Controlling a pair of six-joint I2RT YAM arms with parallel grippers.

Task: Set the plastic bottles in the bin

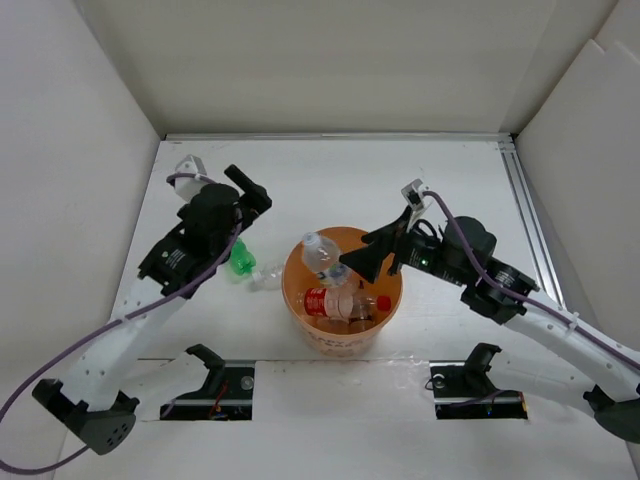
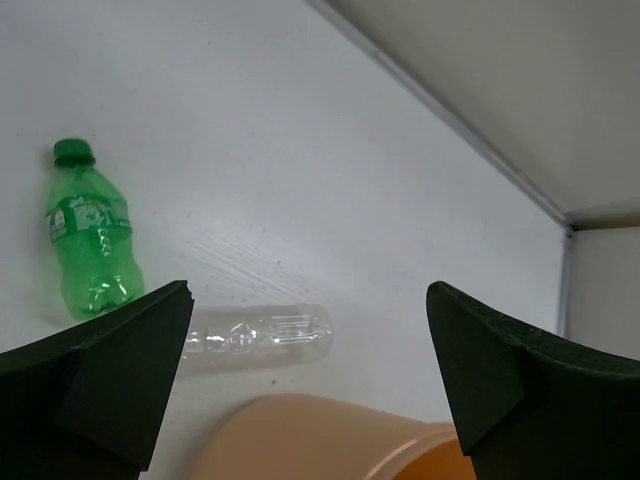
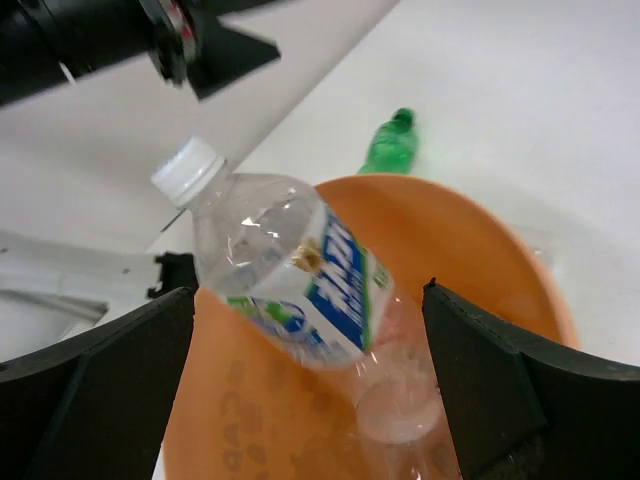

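Hovering over the bin (image 1: 340, 342) by the desk's front edge, my right gripper (image 3: 310, 370) is wide apart; a white-capped bottle (image 3: 290, 270) leans inside. Next my left gripper (image 2: 300, 380), also apart, should grab the green bottle (image 2: 88, 240) or clear bottle (image 2: 260, 335) nearer the left edge.

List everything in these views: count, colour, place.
bin: one, orange, mid-table between the arms.
blue-labelled bottle: one, clear with a white cap, leaning in the bin with its neck over the rim.
red-labelled bottle: one, clear, lying in the bin; any others beneath are too hidden to count.
green bottle: one, green, on the table left of the bin.
clear bottle: one, lying on the table between the green bottle and the bin.
table: one, white, walled on three sides.
left gripper: black fingers open, facing the clear bottle.
right gripper: black fingers open, over the bin.
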